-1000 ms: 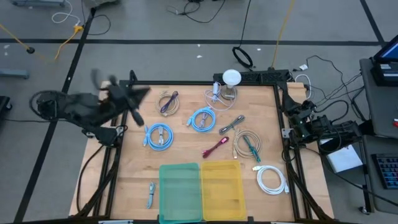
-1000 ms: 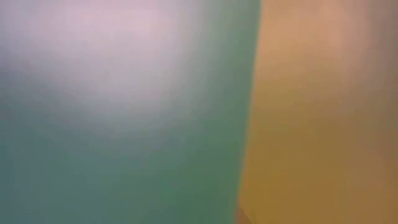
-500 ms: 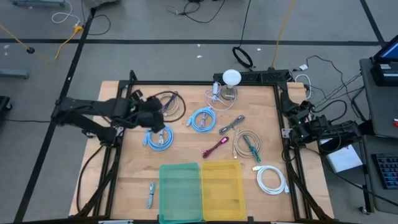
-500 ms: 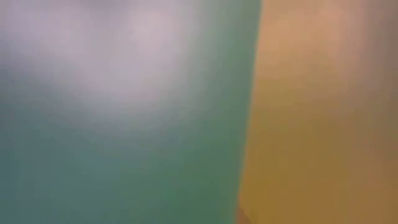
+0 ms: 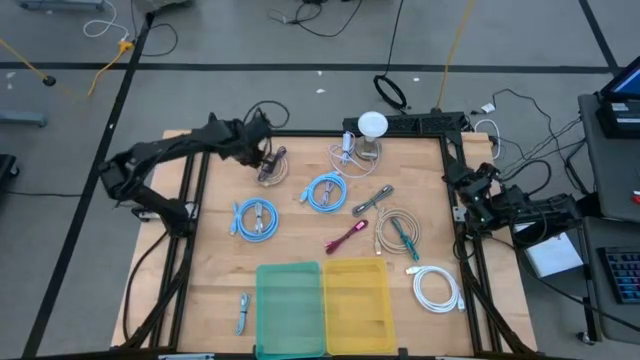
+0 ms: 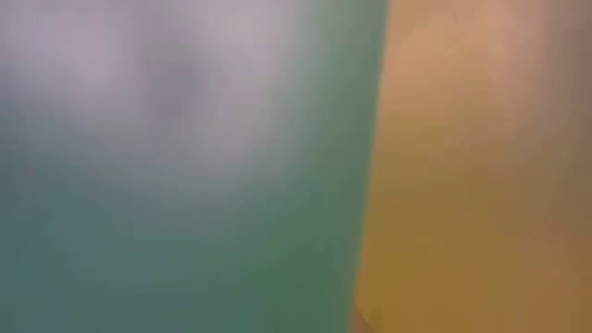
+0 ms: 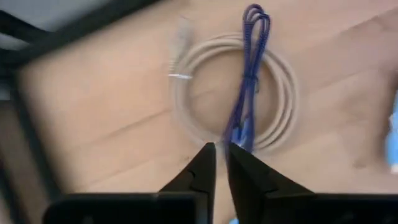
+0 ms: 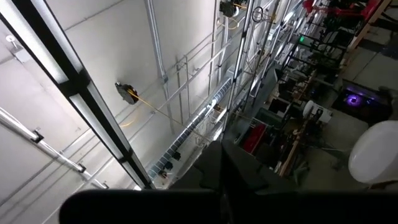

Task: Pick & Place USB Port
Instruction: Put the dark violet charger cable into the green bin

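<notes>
High view, left gripper [image 5: 262, 152] narrowly parted over beige-and-purple cable coil [image 5: 271, 165], blue coils [image 5: 255, 219] nearby, right gripper [image 5: 452, 176] closed aside

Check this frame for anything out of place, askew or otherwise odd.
One oddity: the low view shows only the green bin and yellow bin walls, which block the whole table. Otherwise the coiled cables lie apart on the table. The left gripper hovers at the beige-and-purple cable coil, jaws slightly apart; the right gripper waits at the table's edge.
</notes>
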`<state>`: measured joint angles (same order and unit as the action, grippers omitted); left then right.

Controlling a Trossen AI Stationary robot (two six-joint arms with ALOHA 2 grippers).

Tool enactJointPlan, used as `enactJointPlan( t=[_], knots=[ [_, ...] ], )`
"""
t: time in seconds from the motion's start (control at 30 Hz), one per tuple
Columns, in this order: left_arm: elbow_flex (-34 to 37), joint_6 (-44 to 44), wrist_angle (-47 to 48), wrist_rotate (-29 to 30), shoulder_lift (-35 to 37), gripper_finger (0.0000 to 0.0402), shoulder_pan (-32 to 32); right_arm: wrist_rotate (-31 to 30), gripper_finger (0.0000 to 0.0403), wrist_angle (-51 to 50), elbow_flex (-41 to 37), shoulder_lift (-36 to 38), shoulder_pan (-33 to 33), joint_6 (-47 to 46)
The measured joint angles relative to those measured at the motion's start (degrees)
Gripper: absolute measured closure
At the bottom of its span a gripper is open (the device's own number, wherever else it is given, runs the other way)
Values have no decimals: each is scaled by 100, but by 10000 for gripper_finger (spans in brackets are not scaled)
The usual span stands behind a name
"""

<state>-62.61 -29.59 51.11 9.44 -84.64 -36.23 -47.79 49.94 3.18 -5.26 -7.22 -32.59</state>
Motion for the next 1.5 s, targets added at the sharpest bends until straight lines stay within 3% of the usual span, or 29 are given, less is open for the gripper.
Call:
enactJointPlan(
  t=[0.17, 0.37, 0.53, 0.93, 1.07, 1.5],
  knots=[
    [-117, 179, -174, -594, -554, 266, -512, 8, 403, -121, 0, 0, 0, -148],
    [-408, 1158, -680, -842, -876, 170, -44, -4, 403, -171, 0, 0, 0, -139],
    [-437, 1296, -1096, -404, -1113, 139, 352, -9, 403, -166, 0, 0, 0, -132],
    [-437, 1447, -1137, 417, -1736, 137, 425, -9, 403, -163, 0, 0, 0, -137],
    [-437, 1430, -1145, 415, -1748, 146, 304, -8, 403, -177, 0, 0, 0, -228],
    [-435, 1666, -1302, -46, -1747, 289, -151, -9, 403, -202, 0, -2, 0, -233]
  ],
)
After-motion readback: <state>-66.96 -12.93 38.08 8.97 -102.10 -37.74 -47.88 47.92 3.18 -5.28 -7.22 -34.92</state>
